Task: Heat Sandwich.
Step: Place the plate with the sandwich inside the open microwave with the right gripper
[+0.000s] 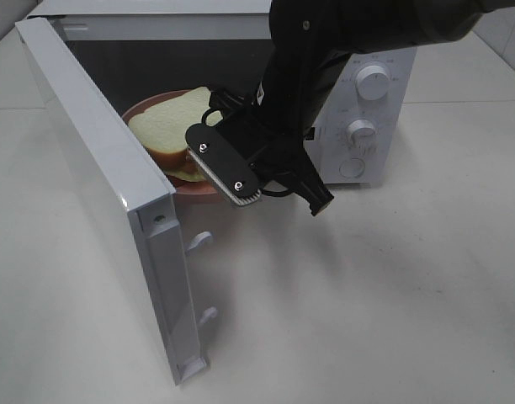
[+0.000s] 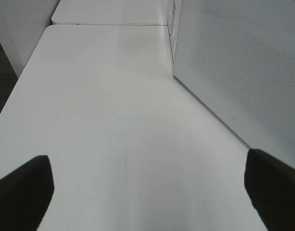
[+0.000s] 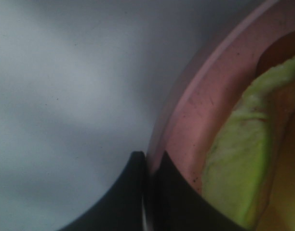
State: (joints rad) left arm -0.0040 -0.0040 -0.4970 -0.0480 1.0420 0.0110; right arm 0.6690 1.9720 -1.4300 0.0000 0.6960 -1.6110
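The right claw [image 3: 150, 192] is pinched on the rim of the pink plate [image 3: 200, 106]. Its two dark fingertips [image 3: 130, 197] are pressed together, with the plate's edge running down into the thin seam between them. One fingertip lies outside the rim, the other inside it. Further inside the plate lies the sandwich [image 3: 244, 163], its yellowish-green bread blurred at this close range. Outside the plate spreads a plain pale grey surface [image 3: 65, 96], softly shadowed beside the rim.
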